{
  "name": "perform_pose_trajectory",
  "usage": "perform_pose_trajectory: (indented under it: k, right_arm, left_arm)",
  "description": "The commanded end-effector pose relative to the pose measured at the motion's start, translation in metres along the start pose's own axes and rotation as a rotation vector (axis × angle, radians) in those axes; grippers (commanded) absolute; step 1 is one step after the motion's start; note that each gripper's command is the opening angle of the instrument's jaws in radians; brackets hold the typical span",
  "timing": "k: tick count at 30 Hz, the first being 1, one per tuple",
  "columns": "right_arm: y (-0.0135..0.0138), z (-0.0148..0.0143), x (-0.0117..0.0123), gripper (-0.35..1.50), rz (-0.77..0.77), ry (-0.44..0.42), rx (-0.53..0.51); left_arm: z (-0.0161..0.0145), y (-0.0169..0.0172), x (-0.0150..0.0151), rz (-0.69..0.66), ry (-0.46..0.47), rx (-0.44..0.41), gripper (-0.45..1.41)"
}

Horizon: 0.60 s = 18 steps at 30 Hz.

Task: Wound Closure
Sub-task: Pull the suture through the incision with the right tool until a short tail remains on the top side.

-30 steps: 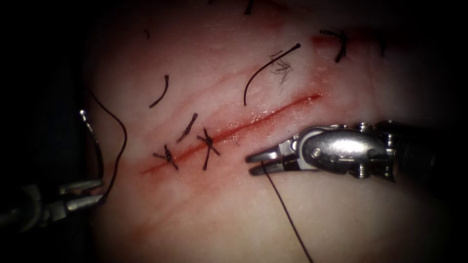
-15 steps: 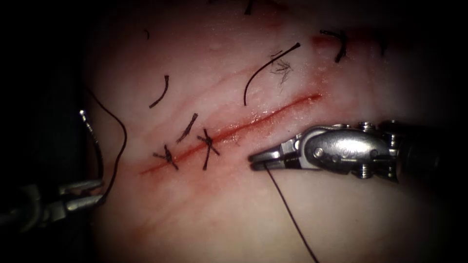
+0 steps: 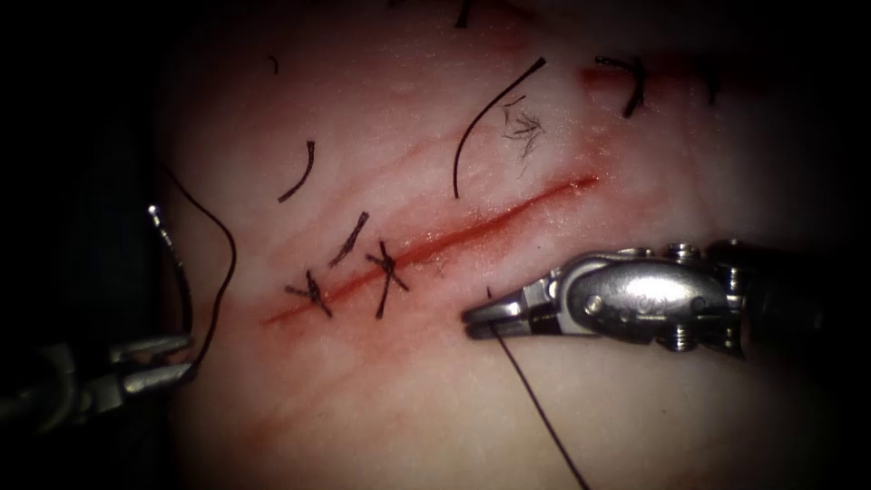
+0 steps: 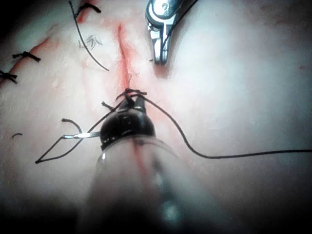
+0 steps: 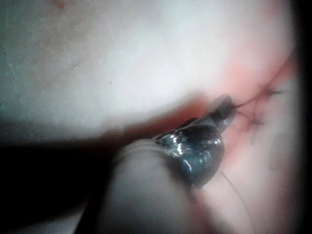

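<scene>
**A pool of light ringed by dark**

I work inside one bright pool of light that lands on the middle of the tissue (image 3: 381,399), with small wet glints where it is strongest. Outward the glow thins and the corners go black. Along the endoscope view's left edge I see a dark surround (image 3: 63,136) without detail. In my wrist views the light is harsh and pale, and a deep shadow (image 5: 44,161) lies across the right one.

Right tool (image 3: 481,319) lies right of the cut (image 3: 435,245); left tool (image 3: 172,363) far left.
</scene>
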Motion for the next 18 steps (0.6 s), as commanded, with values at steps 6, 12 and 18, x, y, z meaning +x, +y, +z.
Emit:
perform_pose_trajectory:
  k: [6, 12, 18]
  right_arm:
    - [-0.0014, 0.0007, 0.0005, -0.35, 0.02, 0.004, 0.031]
    - [-0.0023, 0.0008, 0.0008, -0.35, 0.022, -0.005, 0.079]
    - [-0.0028, 0.0007, 0.0015, -0.35, 0.036, 0.008, 0.085]
  left_arm:
    - [0.0008, -0.0001, 0.0001, 0.002, 0.002, 0.001, -0.35]
    - [0.0008, -0.0001, 0.0001, 0.002, 0.002, 0.001, -0.35]
    - [0.0008, -0.0001, 0.0001, 0.002, 0.002, 0.001, -0.35]
